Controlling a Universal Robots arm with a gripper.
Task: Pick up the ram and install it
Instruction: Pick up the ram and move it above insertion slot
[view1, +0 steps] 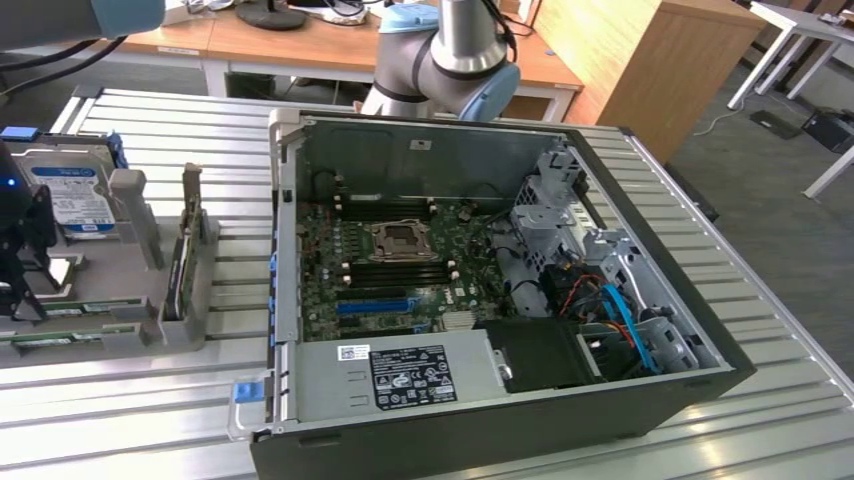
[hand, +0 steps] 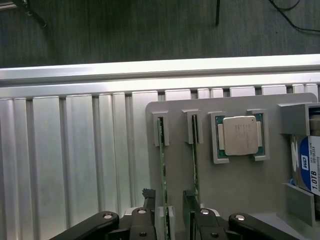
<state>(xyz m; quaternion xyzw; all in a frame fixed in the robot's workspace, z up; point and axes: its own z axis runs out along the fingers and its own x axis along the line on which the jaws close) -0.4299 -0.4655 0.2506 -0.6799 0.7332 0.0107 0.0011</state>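
Note:
Two green ram strips stand on edge in slots of a grey holder tray (hand: 225, 190). In the wrist view my gripper (hand: 168, 196) is open, with its dark fingers (hand: 148, 199) on either side of one ram (hand: 161, 165) and not touching it. The second ram (hand: 195, 160) stands just outside the other finger. In the exterior view the gripper (view1: 24, 295) hangs over the holder tray (view1: 134, 300) at the exterior view's left, above the ram strips (view1: 80, 308).
The open computer case (view1: 441, 130) lies in the middle, showing its motherboard (view1: 400, 270), CPU socket (view1: 400, 240) and blue expansion slot (view1: 371, 303). The holder also carries a processor (hand: 240, 136) and a hard drive (hand: 310, 167). A ribbed metal table (hand: 75, 160) lies underneath.

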